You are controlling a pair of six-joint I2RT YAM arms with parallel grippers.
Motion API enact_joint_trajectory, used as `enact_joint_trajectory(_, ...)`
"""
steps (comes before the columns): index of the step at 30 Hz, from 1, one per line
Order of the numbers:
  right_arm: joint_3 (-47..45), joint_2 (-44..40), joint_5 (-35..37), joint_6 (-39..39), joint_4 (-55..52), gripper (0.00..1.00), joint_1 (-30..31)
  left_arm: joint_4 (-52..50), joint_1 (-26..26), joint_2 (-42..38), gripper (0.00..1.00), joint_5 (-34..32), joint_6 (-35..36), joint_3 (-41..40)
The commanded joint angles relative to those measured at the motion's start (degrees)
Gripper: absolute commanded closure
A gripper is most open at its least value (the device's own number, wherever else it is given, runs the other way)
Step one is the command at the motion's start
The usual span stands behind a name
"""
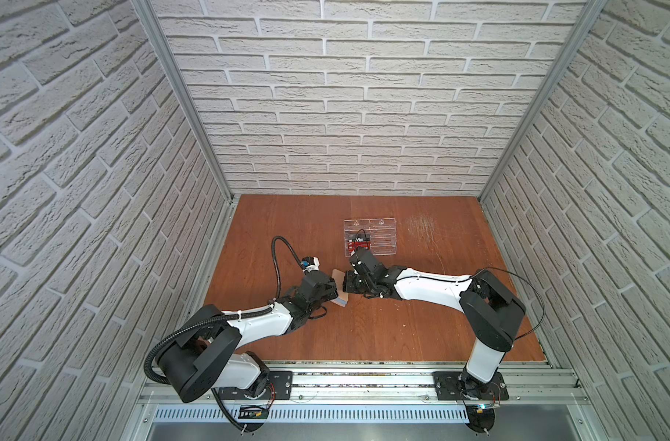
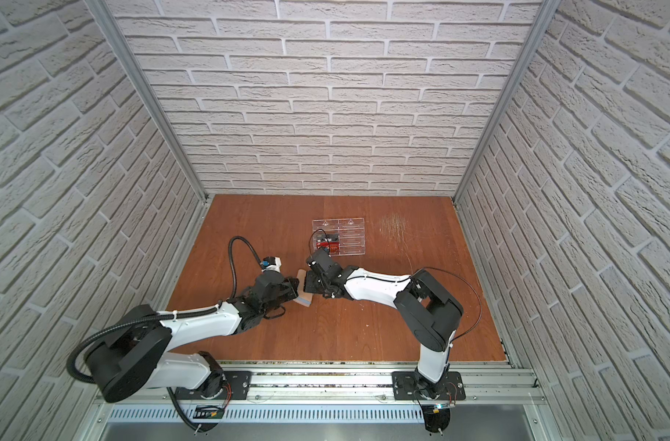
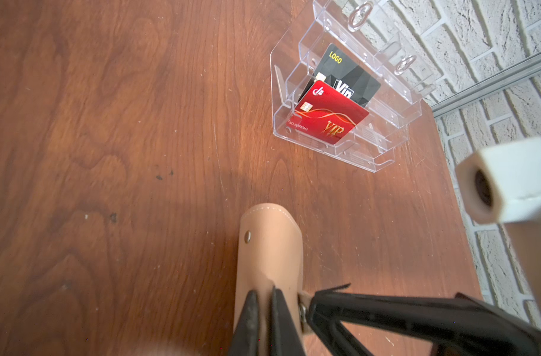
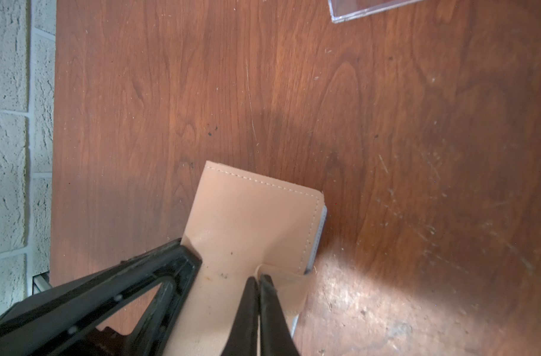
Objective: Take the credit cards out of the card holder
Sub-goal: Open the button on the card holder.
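card holder (image 4: 250, 222) pinched both sides, rack (image 3: 383, 154) nearby

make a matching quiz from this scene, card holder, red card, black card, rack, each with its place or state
1 card holder
2 red card
3 black card
4 rack

A behind another card
B pinched by left claw and right claw
C see-through, on the table
D front card in the rack

Pairs: 1-B, 2-D, 3-A, 4-C
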Motion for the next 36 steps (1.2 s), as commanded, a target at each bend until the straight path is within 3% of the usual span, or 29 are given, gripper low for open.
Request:
enact_joint_trajectory(1, -3.07, -1.37, 2.31, -0.52, -2.76, 0.94, -0.27, 2.58, 0.53, -1.16, 1.0, -2.19, -0.29, -0.71)
enact_joint_trajectory(15, -8.9, -3.77, 1.23, -1.13, 0.48, 0.94, -2.67, 3.57, 0.75, 0.12, 1.0, -2.8, -0.38, -1.19)
enact_joint_trajectory(26, -8.59, -5.51, 0.64, -4.74, -2.39, 0.94, -8.76, 5.1, 0.63, 8.2, 1.0, 0.58, 1.49, 4.06)
enact_joint_trajectory(36, -7.59, -5.45, 1.04, -7.26, -5.05, 0.94, -10.06, 6.8, 0.32, 14.83, 1.0, 4.71, 0.64, 6.46)
